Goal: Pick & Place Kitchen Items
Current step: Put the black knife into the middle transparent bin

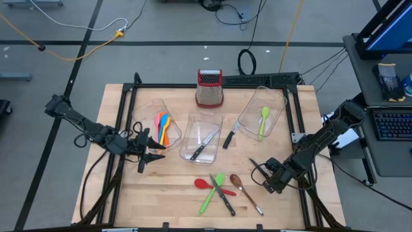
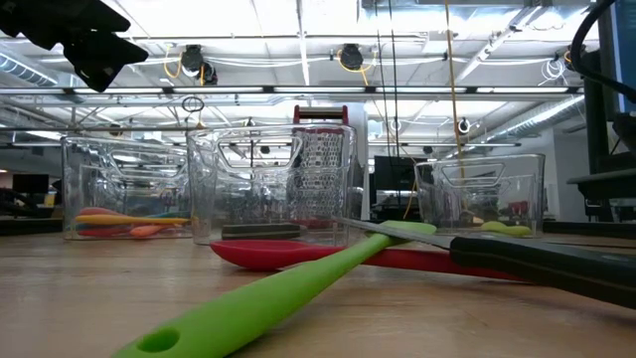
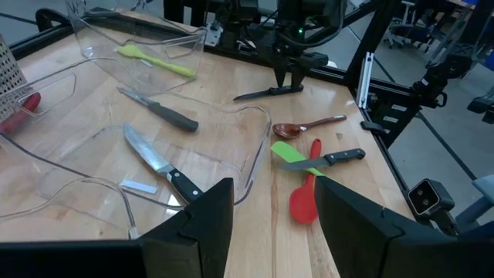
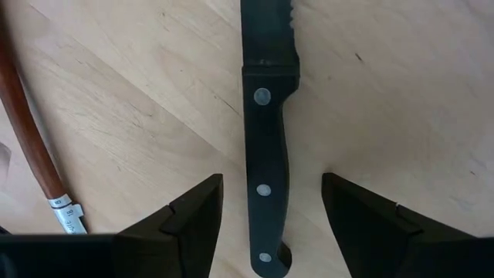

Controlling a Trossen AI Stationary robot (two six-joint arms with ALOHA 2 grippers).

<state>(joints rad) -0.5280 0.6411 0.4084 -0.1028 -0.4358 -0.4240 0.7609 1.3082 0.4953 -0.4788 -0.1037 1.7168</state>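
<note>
Mid-sort on the table (image 1: 161,206): some utensils binned, several loose. Left bin (image 1: 149,109) holding the pink, orange, yellow and blue spatulas (image 1: 163,126); middle bin (image 1: 192,121) holding one knife (image 1: 205,145); right bin (image 1: 278,98) holding a green spatula (image 1: 264,121). Grater (image 1: 209,87) upright behind the bins, not part of the sort. Another knife (image 1: 228,137) flat on the wood between middle and right bins.

Near the front edge, a loose cluster: long green spatula (image 1: 211,192) crossed by a black-handled knife (image 1: 225,195), red spoon (image 1: 204,183) crosswise beneath them, brown spoon (image 1: 244,191) to their right.

Step in hand, by the look of it: picking a further loose knife (image 4: 266,100), lying flat near the table's right side. Right gripper (image 4: 272,179) pointing down over its black handle, jaws spread, one finger on each side, not touching yet. Next move probably calls for squeezing squarely on the handle, lifting level, then carrying to a bin, likely the one with the knife. Risk of the thin handle rolling or slipping if pinched off-centre.

Left gripper (image 3: 274,193) waiting beside the left bin, jaws apart, nothing held.
</note>
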